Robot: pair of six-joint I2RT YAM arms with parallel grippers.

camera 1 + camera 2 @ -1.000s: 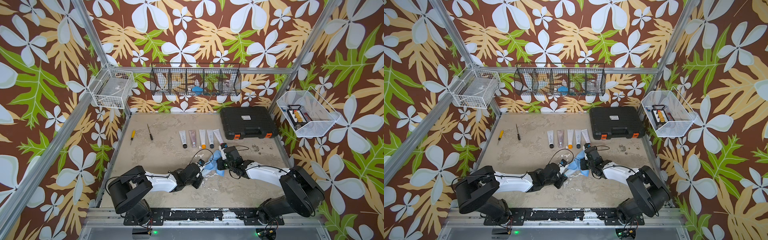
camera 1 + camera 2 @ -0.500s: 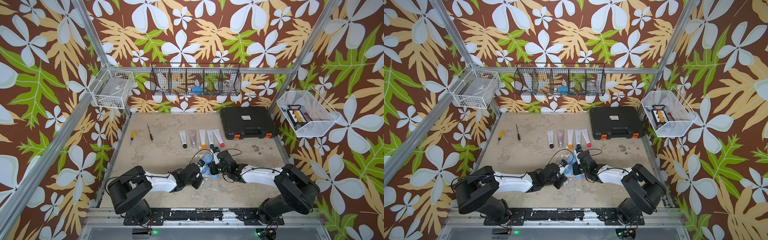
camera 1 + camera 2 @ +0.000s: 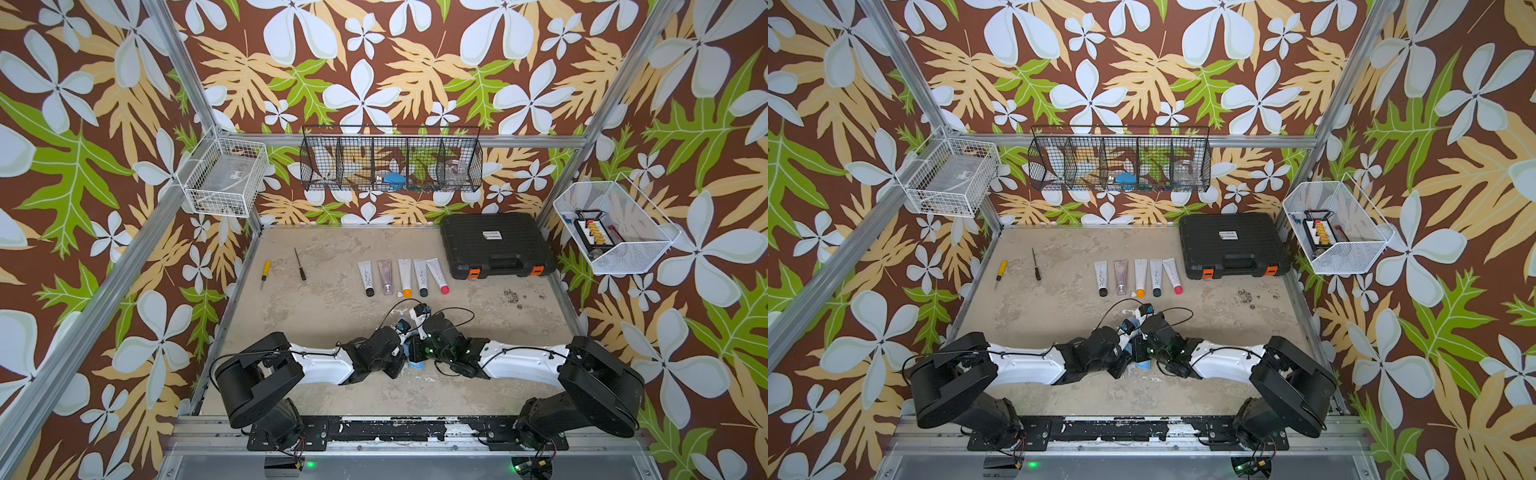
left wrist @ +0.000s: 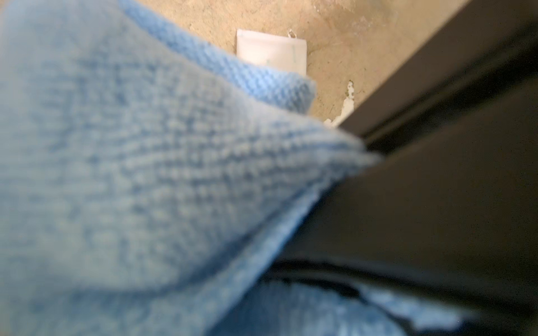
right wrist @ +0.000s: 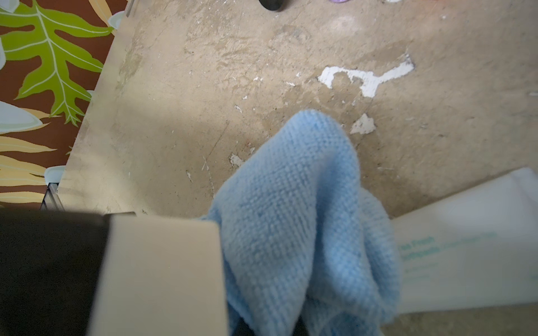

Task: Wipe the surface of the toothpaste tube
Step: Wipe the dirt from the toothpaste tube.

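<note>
A white toothpaste tube (image 5: 465, 247) with teal print lies low over the table between my two arms. Its flat crimped end (image 4: 270, 49) shows past a light blue cloth (image 4: 145, 174) draped over it. My right gripper (image 3: 417, 349) is shut on that cloth (image 5: 300, 227), which bunches out of its jaws against the tube. My left gripper (image 3: 401, 347) sits tip to tip with the right one. The cloth hides its jaws, and the tube runs straight out from them. In both top views the arms hide most of the tube, and only a scrap of cloth (image 3: 1143, 365) shows.
Several other tubes (image 3: 401, 276) lie in a row behind the grippers. A black case (image 3: 496, 245) stands at the back right, and two screwdrivers (image 3: 264, 272) (image 3: 300, 268) lie at the back left. Wire baskets (image 3: 390, 160) hang on the walls.
My right gripper has slid left with the cloth until it is right against the left gripper. The left arm has stayed still.
</note>
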